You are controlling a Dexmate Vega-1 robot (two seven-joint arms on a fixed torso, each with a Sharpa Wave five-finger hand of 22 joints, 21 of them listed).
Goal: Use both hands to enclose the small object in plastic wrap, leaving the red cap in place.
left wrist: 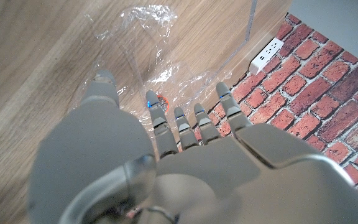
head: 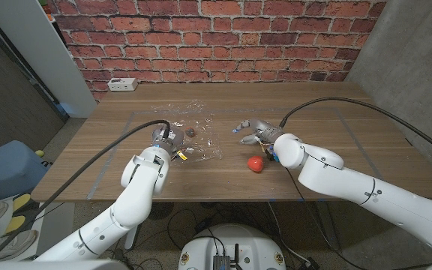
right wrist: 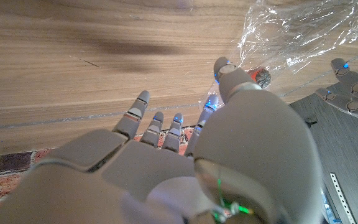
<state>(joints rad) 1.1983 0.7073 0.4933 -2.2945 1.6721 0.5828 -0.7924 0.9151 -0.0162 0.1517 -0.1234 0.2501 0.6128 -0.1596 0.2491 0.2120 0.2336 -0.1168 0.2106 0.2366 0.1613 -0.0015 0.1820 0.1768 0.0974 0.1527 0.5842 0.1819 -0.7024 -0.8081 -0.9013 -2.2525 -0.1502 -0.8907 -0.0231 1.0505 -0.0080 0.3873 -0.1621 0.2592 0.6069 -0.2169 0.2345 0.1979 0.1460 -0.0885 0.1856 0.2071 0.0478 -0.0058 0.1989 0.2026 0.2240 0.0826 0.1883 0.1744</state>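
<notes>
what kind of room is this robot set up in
Probably a lab or test space dressed like a room: a red brick wall behind a plain wooden table, a white power strip at the table's far edge, and bare grey panels at the sides.

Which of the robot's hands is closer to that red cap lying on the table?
The right hand: it hovers just behind the red cap. The left hand is farther away, across the plastic wrap.

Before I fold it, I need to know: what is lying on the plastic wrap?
A small dark round object sits on the plastic wrap. The left hand covers the wrap's left edge, hiding anything beneath it.
</notes>
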